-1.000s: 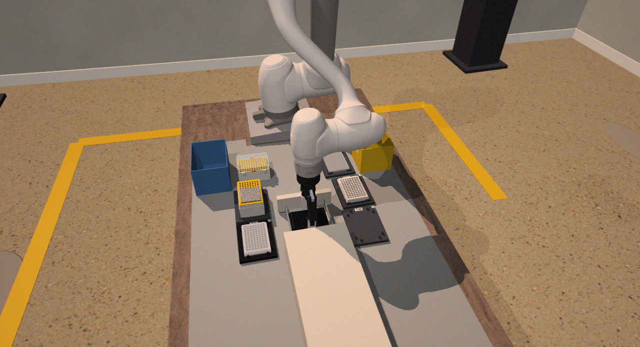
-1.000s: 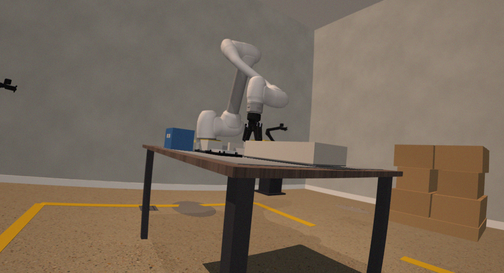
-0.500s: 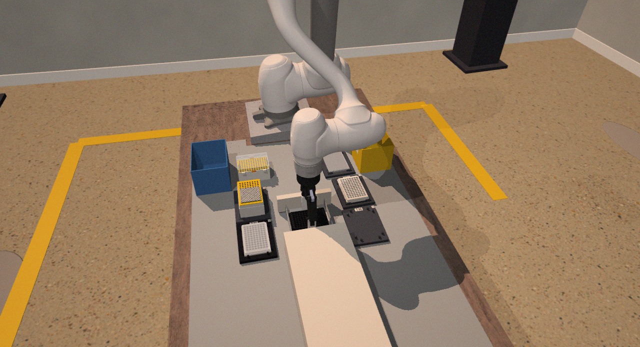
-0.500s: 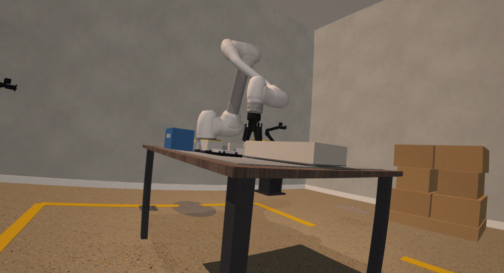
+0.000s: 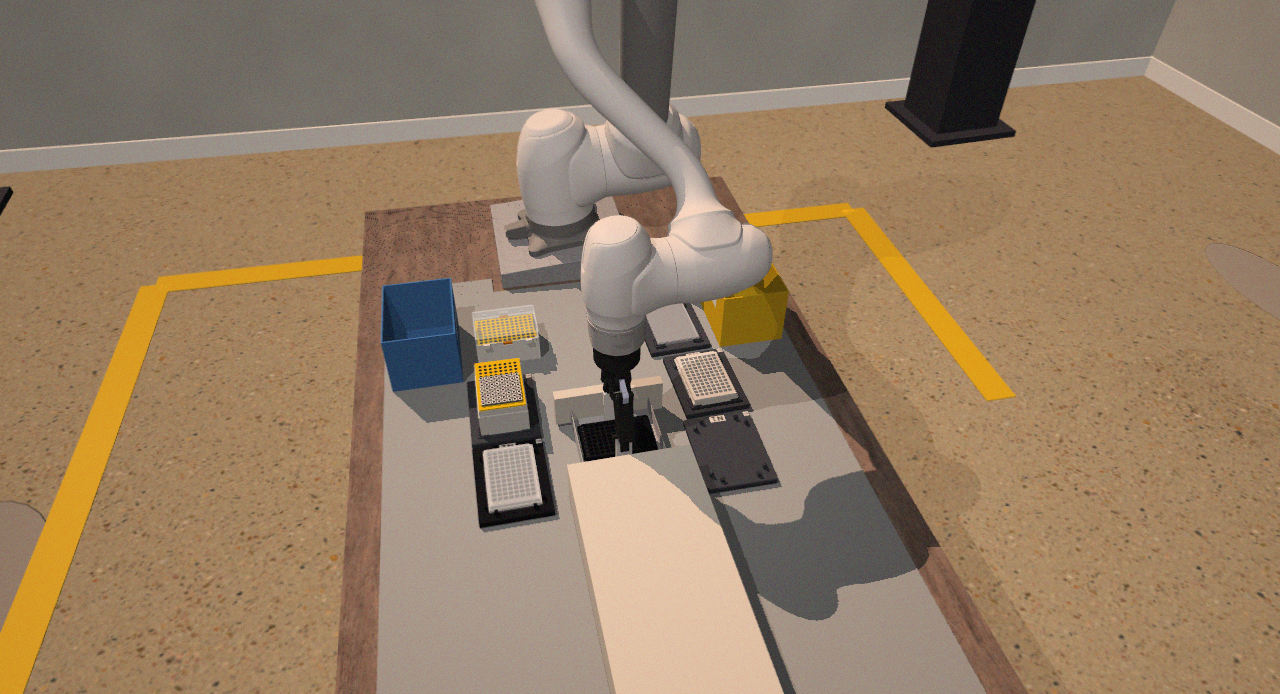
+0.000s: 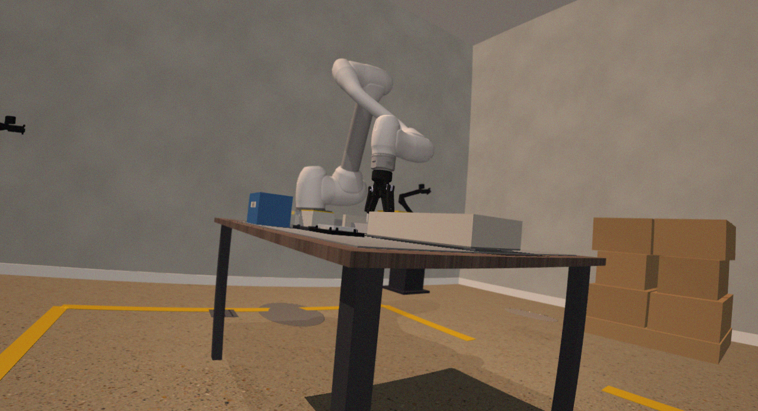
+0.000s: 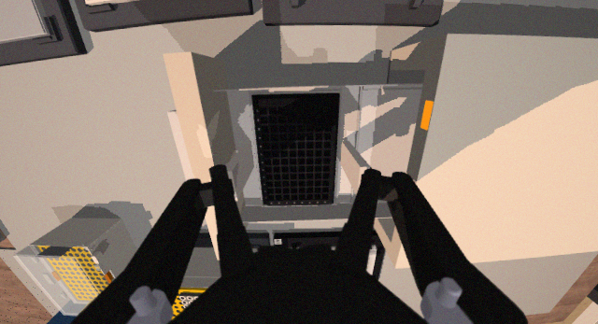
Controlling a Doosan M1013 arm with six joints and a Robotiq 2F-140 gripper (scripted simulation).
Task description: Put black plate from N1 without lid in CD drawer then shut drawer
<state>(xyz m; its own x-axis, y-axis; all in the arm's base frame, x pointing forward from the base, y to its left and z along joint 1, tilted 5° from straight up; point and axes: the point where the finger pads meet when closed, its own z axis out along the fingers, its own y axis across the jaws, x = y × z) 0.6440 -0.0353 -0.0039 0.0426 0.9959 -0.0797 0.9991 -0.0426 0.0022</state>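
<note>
The black plate (image 7: 296, 148) lies flat on the floor of the cooler CD's open drawer, in the place nearer the drawer front, with its long side across the drawer. It also shows in the top view (image 5: 601, 439). My gripper (image 7: 296, 154) is open and empty above the plate, its fingers wider than the plate and apart from it; it also shows in the top and exterior views (image 5: 619, 412) (image 6: 379, 204). The amber lamp (image 7: 426, 115) is lit. The cooler housing (image 5: 662, 565) is a long cream box. The work nest N1 (image 5: 729, 453) is empty.
A blue bin (image 5: 418, 332) stands at the left and a yellow bin (image 5: 747, 309) at the right. Two tip boxes (image 5: 505, 332) (image 5: 498, 390) and white plates in nests (image 5: 512, 477) (image 5: 705, 376) flank the drawer. A grey lid (image 5: 675, 327) lies behind the arm's wrist.
</note>
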